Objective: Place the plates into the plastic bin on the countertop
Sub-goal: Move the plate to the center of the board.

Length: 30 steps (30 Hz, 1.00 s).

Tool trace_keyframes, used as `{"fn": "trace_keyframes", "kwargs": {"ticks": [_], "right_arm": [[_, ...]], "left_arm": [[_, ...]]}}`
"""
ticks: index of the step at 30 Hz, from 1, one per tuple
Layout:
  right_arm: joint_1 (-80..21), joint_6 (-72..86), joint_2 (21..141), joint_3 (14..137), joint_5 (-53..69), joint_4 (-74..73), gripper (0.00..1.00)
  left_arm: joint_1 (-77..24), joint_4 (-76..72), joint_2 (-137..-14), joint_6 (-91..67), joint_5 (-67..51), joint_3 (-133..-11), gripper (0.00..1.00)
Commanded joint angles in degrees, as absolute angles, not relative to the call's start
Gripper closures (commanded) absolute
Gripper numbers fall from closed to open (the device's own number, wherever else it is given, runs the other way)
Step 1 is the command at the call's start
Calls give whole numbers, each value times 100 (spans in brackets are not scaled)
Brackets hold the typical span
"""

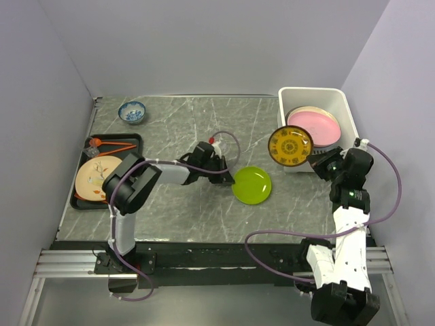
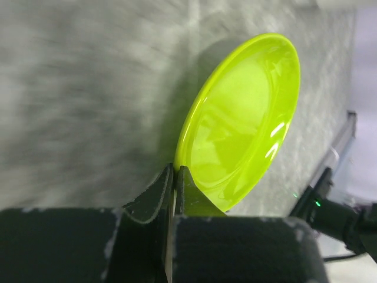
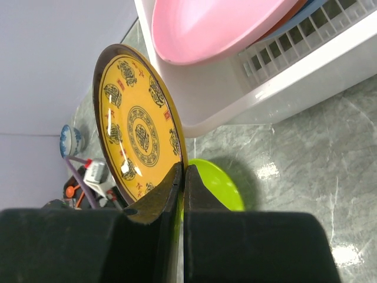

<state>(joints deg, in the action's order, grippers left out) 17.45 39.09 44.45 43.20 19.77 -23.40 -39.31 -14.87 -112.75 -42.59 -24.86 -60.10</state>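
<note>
Countertop [image 1: 183, 122]; green plate [image 2: 241, 118] in left hand [image 2: 175, 180]

Left gripper [image 2: 175, 177], right gripper [image 3: 184, 174] pinched, seemingly tight.

Top external looks down on whole countertop [image 1: 190, 129]. Wrist cams sit close behind own fingers [image 2: 150, 200]; both share green plate [image 2: 247, 118].

Plain pale lilac-grey walls [image 1: 204, 47] on three sides, closing in a dark grey, white-veined countertop [image 1: 183, 122]. Along the near edge, a silver aluminium rail [image 1: 68, 261]. Soft, even light, with small bright glints on the stone.
</note>
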Motion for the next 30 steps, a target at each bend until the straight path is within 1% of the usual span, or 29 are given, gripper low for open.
{"fn": "trace_keyframes", "kwargs": {"ticks": [1,9,12,15,18,19,20,21,23,24,26,27,29,30], "right_arm": [[1907,3929,4351,4526,2188,-1899,100],[2451,3806,4377,4702,2294,-1907,100],[2689,3841,4438,4737,2443,-1811,100],[2847,3884,4579,4790,2627,-1714,100],[2935,3911,4710,4843,2750,-1626,100],[2970,3920,4746,4878,2786,-1591,100],[3006,3929,4781,4895,2821,-1565,100],[3032,3946,4851,4922,2865,-1564,100],[3076,3973,4930,4992,2900,-1521,100],[3085,3999,5000,5010,2935,-1512,100],[3102,4025,5071,5036,2971,-1424,100],[3103,4034,5158,5045,2997,-1406,100],[3111,4052,5247,5062,3015,-1354,100],[3137,4069,5317,5071,3006,-1310,100]], "left_arm": [[-3683,-888,-10811,-3727,-2005,-5924,99],[-3410,-545,-10091,-3621,-1714,-5379,99],[-3366,-440,-9924,-3577,-1635,-5282,96],[-3366,-317,-9827,-3542,-1512,-5282,90],[-3366,-299,-9704,-3525,-1468,-5265,80],[-3366,-308,-9660,-3516,-1450,-5230,71],[-3366,-308,-9546,-3516,-1424,-5221,65],[-3366,-299,-9501,-3507,-1363,-5221,54],[-3366,-238,-9370,-3481,-1310,-5238,44],[-3366,-203,-9334,-3472,-1283,-5273,35],[-3366,-150,-9229,-3454,-1266,-5300,29],[-3366,-141,-9194,-3454,-1231,-5309,22],[-3366,-149,-9062,-3454,-1187,-5291,16],[-3366,-141,-9001,-3437,-1160,-5274,11]]}}
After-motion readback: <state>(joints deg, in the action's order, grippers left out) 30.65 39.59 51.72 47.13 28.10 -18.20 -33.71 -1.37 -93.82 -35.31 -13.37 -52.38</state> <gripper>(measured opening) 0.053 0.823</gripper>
